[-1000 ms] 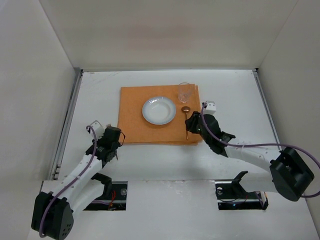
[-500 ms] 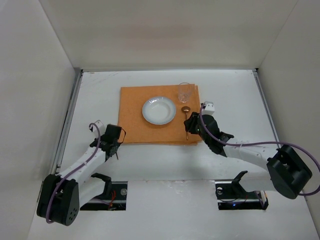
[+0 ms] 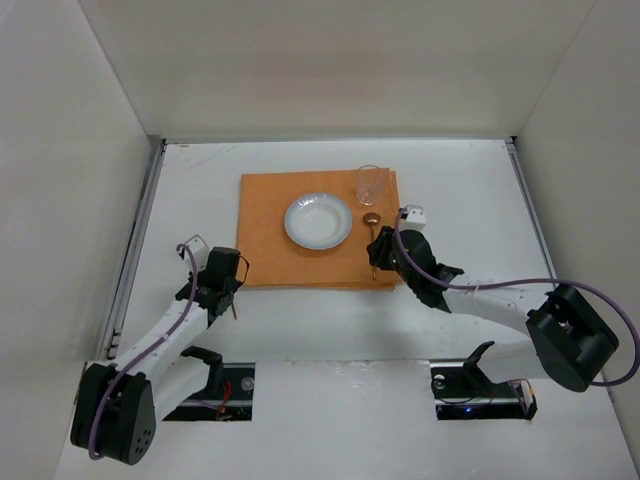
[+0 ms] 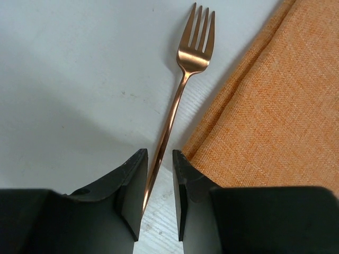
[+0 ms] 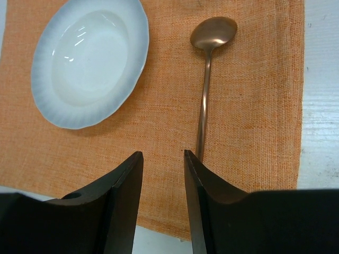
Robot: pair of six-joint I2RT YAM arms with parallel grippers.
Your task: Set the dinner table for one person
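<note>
Dinner table: fork step. We see left hand narrow astride handle, grip unclear; right hand half-open, empty. Next: clamp, carry to placemat.

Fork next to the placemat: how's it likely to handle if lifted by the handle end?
Fork looks like rigid metal, so it probably won't flex. The handle is thin and glossy between the jaws, so it may slip or pivot. Held at the far end, the tined head would likely droop.
</note>
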